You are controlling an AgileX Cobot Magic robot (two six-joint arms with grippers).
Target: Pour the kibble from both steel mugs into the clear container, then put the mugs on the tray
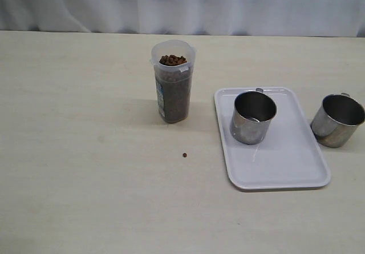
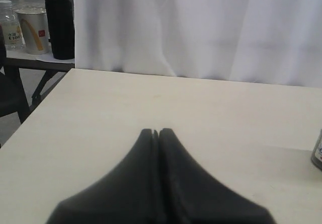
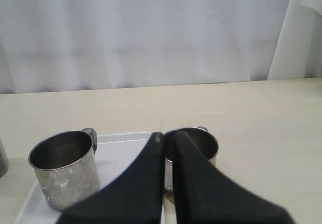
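The clear container [image 1: 173,88] stands mid-table, filled with kibble [image 1: 172,60] nearly to its rim. One empty steel mug [image 1: 254,117] stands upright on the white tray [image 1: 285,162]. The second steel mug [image 1: 337,120] stands on the table just right of the tray, also empty. Neither gripper shows in the exterior view. My left gripper [image 2: 156,132] is shut on nothing above bare table, with the container's edge [image 2: 318,153] off to one side. My right gripper [image 3: 168,136] is shut and empty, held back from the off-tray mug [image 3: 201,141]; the tray mug [image 3: 65,168] is beside it.
A single stray pellet [image 1: 184,155] lies on the table in front of the container. A white curtain [image 1: 182,3] hangs along the table's far edge. Beyond the table's corner, a side table holds a bottle and cups [image 2: 32,30].
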